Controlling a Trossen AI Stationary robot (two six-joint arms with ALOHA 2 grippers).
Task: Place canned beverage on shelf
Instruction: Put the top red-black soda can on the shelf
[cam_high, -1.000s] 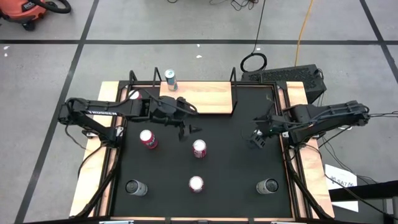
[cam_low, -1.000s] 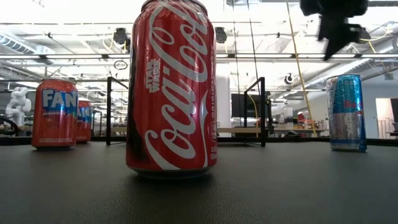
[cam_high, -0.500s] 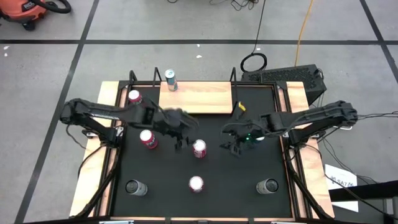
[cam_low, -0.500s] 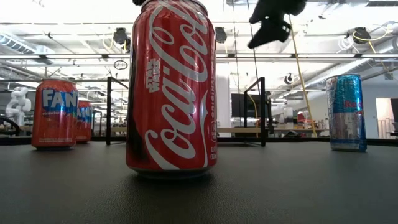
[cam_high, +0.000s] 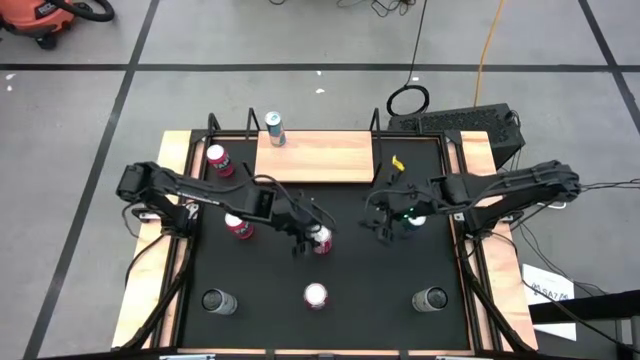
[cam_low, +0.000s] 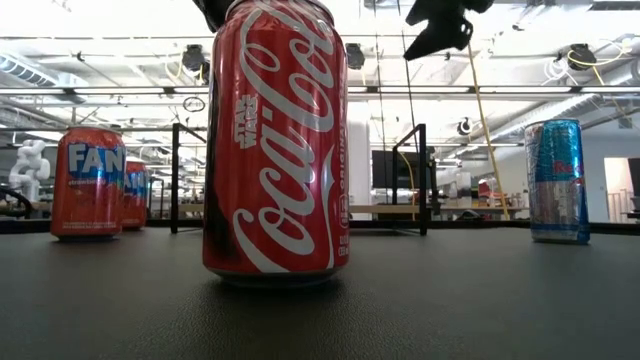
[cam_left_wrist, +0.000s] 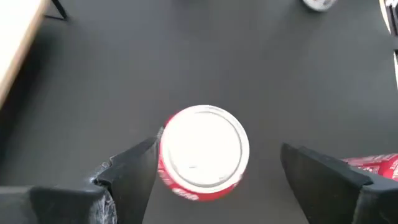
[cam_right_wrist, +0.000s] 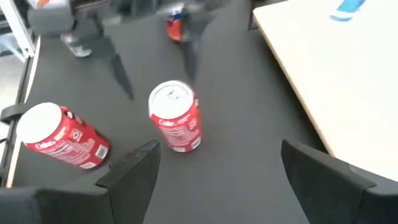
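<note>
Cola can (cam_low: 275, 145), red with white script down its side and a silver rim, stands upright at the near middle of the black worktop (cam_high: 390, 285), filling the low view. Behind it, near the worktop's centre, a second red cola can (cam_high: 320, 238) stands upright with a pale round top; the left pincer (cam_high: 306, 232) hangs right over it, fingers (cam_left_wrist: 134, 174) spread wide apart to either side of the can and not touching it. Just beyond, toward the right, the right pincer (cam_high: 380, 222) hovers above bare worktop with its fingers likewise apart, holding nothing. Farthest off, the shelf (cam_high: 320, 160), a light-wood board with thin black rods at its corners, lies along the far edge; a slim blue-and-silver can (cam_high: 274, 128) stands at its far left corner.
</note>
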